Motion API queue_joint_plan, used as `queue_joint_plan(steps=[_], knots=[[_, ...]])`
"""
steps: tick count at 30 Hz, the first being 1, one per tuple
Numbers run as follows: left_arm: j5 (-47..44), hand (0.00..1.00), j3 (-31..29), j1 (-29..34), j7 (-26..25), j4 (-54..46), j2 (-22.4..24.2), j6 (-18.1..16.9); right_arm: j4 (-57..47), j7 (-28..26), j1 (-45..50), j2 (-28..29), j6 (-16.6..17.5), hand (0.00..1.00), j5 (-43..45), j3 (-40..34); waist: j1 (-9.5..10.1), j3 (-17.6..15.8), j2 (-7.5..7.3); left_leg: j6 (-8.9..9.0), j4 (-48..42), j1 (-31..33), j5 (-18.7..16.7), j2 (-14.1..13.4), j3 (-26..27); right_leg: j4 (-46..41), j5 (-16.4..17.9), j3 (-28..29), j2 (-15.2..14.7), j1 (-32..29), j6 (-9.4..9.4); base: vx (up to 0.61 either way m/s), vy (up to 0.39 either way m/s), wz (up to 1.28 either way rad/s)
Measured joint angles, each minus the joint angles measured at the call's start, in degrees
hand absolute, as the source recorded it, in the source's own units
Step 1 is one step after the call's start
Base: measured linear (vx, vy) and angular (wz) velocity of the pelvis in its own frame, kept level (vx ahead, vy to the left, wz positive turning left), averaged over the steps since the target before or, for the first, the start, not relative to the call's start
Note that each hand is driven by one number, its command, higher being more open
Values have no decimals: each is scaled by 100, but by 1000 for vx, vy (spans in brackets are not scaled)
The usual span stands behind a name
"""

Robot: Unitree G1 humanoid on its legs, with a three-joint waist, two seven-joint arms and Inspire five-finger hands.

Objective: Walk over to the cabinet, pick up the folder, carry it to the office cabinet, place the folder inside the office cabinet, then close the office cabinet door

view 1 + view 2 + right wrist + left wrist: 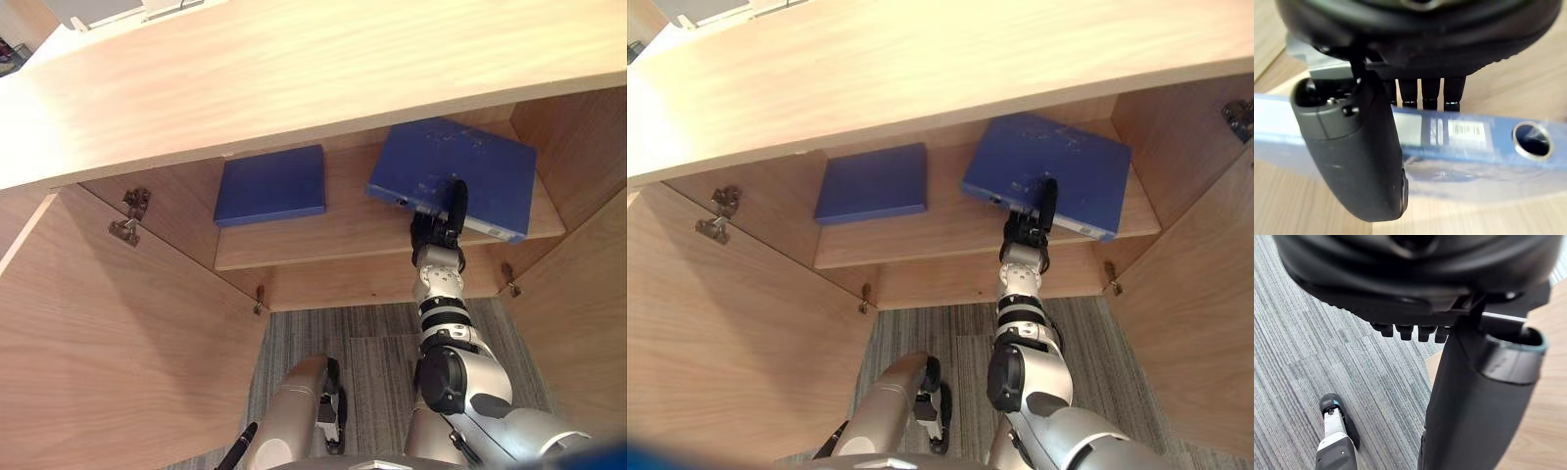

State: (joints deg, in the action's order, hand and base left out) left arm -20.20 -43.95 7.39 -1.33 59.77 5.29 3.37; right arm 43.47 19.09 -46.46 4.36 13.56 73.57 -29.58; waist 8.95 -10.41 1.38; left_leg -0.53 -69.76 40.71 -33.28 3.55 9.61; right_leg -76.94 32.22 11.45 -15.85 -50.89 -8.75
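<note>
Blue hard-covered folder (470, 166) lies askew on the right half of a pale wooden shelf (323, 245) inside the open office cabinet (294, 69), its labelled spine at the shelf's front edge. The robot's right hand (438, 233) pinches that spine, thumb (1352, 147) on one face and fingers (1430, 93) curled to the other. The placing step looks nearly done. The sound move would be to nudge the folder fully onto the board, so nothing overhangs, before letting go and drawing the arm straight back clear of the doors. A second, smaller blue folder (270, 184) lies flat on the shelf's left half, well apart. The left hand (333, 403) hangs low over grey striped carpet (323, 338), fingers relaxed and holding nothing. Light wooden doors (108, 352) stand wide on metal hinges (130, 215) at either side.
</note>
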Motion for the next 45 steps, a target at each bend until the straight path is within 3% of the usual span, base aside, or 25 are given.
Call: queue_joint_plan(steps=[6,11,19,25,28,32,37,45], knots=[[5,100,-88,-25,-91,-24,-5,43,261,-39,-363,-132,-541,100,-1346,-50,11,173,-80,1,167,-244,1,3,-30,73,46,-69,-22,217,43,82,-72,-1],[6,100,-26,-57,-109,-106,-7,42,804,-168,-364,-306,-1215,100,-2792,212,-5,268,-113,1,380,-524,7,2,-91,263,60,-190,-46,523,65,56,-58,0],[121,100,30,-202,64,-198,-21,40,1428,-1107,-415,-665,-2156,100,-4846,1023,0,296,-124,1,573,-761,19,54,-166,464,64,-388,-194,833,71,41,-40,5],[271,100,35,-320,259,-234,-66,40,1665,-1650,-495,-942,-2383,100,-5805,1105,10,293,-121,-2,535,-695,20,61,-224,486,63,-485,-239,852,70,-11,-38,7],[268,100,48,-386,359,-261,-77,40,1672,-1894,-534,-1292,-2409,100,-6693,1098,11,285,-107,-14,349,-343,27,60,-258,383,57,-501,-244,566,60,-46,-27,14],[252,100,106,-412,559,-257,-78,42,1663,-2055,-674,-2110,-2419,100,-7604,1042,8,119,72,-15,-74,318,26,34,-273,122,31,-470,-234,11,16,-50,-3,14],[224,100,88,-412,697,-207,-81,42,1241,-2278,-762,-3058,-2378,100,-8090,721,9,-170,282,-22,-438,895,22,13,-255,-179,1,-347,-167,-560,-11,-16,-20,4],[227,100,53,-414,978,-212,-85,48,1110,-2835,-794,-3644,-2079,100,-8702,539,17,-431,391,-24,-550,1061,21,-104,-262,-323,-20,-335,-26,-779,52,27,-75,-4]])
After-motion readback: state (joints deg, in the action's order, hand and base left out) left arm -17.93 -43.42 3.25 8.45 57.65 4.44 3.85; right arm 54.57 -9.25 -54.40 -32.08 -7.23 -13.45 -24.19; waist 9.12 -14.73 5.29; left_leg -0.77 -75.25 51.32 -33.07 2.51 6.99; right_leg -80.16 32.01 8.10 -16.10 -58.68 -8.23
